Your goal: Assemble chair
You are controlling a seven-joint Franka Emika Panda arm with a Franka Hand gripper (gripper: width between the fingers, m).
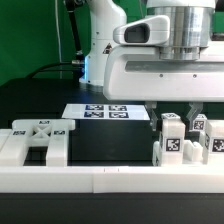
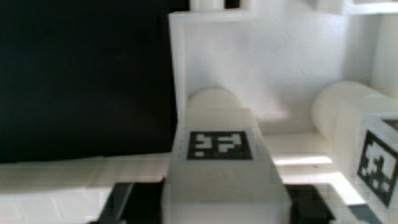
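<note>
The Panda arm [image 1: 150, 50] fills the top of my exterior view. The long white border wall [image 1: 110, 182] runs along the front. Just behind the wall, on the exterior view's left, lies a flat tagged chair frame piece [image 1: 36, 140]. The marker board [image 1: 100, 111] lies further back. Behind the wall on the exterior view's right stand two tagged chair pieces [image 1: 203, 130]. Beside them, my gripper [image 2: 219, 196] is clenched around an upright chair leg [image 2: 219, 125].

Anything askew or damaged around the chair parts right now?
Nothing stands out. The legs stand upright by the wall on the exterior view's right; the leg in the jaws sits straight. The part on that view's left and the marker board lie flat. No breakage visible.
</note>
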